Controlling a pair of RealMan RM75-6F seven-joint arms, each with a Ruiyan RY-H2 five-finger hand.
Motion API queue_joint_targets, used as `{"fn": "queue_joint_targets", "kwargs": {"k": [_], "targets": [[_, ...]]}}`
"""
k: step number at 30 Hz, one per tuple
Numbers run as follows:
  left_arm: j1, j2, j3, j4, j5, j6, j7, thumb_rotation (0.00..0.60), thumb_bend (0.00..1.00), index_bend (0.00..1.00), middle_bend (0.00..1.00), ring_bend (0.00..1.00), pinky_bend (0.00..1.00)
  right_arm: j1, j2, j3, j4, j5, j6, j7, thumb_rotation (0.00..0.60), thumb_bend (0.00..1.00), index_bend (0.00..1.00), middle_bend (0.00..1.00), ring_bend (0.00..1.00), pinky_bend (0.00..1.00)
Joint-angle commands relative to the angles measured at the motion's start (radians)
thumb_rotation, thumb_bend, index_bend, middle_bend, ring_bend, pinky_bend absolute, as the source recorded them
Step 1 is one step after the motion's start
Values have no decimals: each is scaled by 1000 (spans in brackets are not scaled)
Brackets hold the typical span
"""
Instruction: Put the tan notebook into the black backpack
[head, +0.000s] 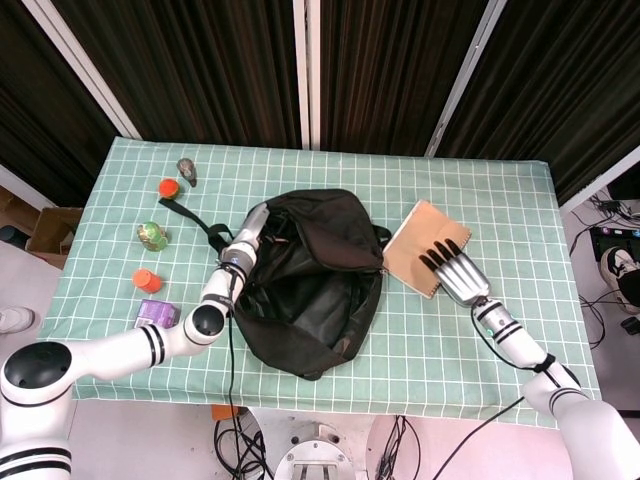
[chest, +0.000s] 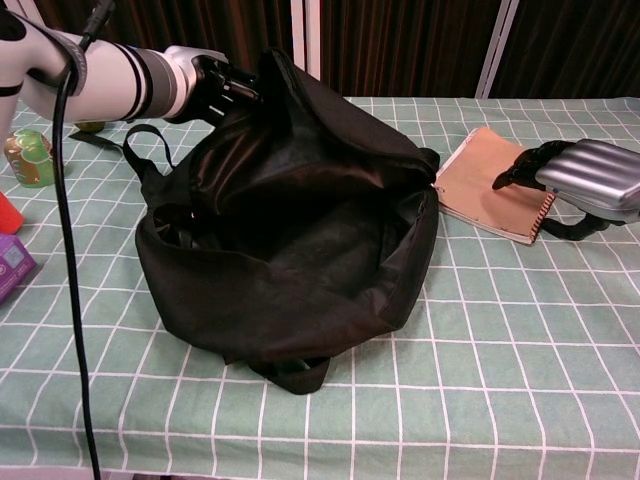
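The left hand (chest: 215, 82) grips the floppy fabric rim of the black backpack (head: 305, 275), holding it open mid-table. The right hand (head: 455, 272) presses flat, fingers extended, on the tan spiral-bound notebook (head: 420, 245) beside the backpack's right side.

No text, label, brand or number can be read on anything here.

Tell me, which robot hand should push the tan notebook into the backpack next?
Probably the right robot hand: its fingers already lie on the tan notebook, right beside the black backpack. The left robot hand is busy holding the backpack's top edge up.
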Motion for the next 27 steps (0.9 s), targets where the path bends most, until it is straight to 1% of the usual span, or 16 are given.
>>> {"fn": "queue_joint_targets", "kwargs": {"k": [1,2,5,11,18,19,20,23,25,27], "targets": [[-1,4,2,-6,-4,-1,-2,600,460,666,735,656,715,12,-52,-14,64,-14,32,6,600,332,353,311,154,252],[-2,6,5,-9,-5,-1,-2,600,460,667,735,656,715,14,-68,-14,87,-15,44,9,600,397,391,320,181,278],[-6,8,9,-14,-10,2,0,600,460,667,735,656,716,24,-105,-8,137,-7,62,15,600,461,458,340,237,321],[-8,14,13,-26,-14,4,-6,600,461,667,734,656,719,55,-150,41,170,42,94,35,600,482,468,355,259,353],[-2,28,15,-40,-13,11,-17,600,461,667,735,656,722,94,-164,98,157,98,122,26,600,512,468,361,267,362],[-1,30,15,-41,-13,12,-18,600,460,667,735,656,722,100,-166,103,154,105,114,21,600,499,465,359,266,362],[-1,31,15,-41,-15,14,-20,600,461,667,735,656,722,107,-169,110,150,113,104,6,600,462,461,355,266,361],[0,34,13,-42,-20,17,-25,600,461,667,735,656,722,121,-183,119,139,127,84,-29,600,317,449,349,266,363],[-1,36,12,-42,-22,20,-26,600,461,667,735,656,723,128,-191,120,135,131,72,-47,600,281,462,363,265,372],[-2,38,11,-42,-27,21,-27,600,461,667,736,656,723,134,-202,121,137,135,73,-65,600,271,528,406,271,406]]}}
